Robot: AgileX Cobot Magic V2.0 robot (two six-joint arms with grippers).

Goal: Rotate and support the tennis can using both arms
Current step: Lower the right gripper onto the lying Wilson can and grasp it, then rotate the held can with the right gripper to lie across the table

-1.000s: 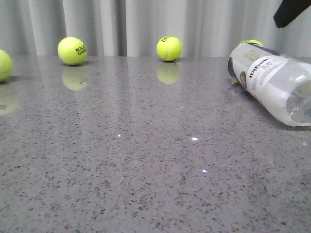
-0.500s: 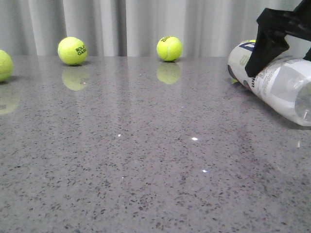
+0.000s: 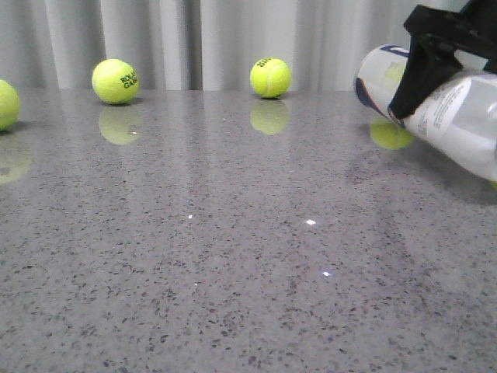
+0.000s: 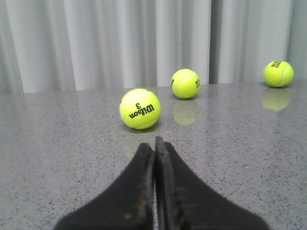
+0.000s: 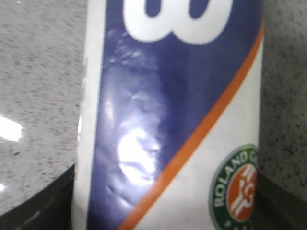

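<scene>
Three yellow-green tennis balls (image 3: 115, 81) (image 3: 270, 78) (image 3: 6, 104) rest well apart on the speckled grey table (image 3: 233, 256) before pale curtains (image 3: 233, 39).

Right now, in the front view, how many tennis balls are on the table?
3: left-edge ball, back-left ball, back-centre ball. A yellow-green reflection below the tennis can hints at a fourth, hidden.

Three tennis balls (image 3: 115, 81) line the table's (image 3: 233, 256) back edge; the can (image 3: 458, 116) is held up at right.
</scene>
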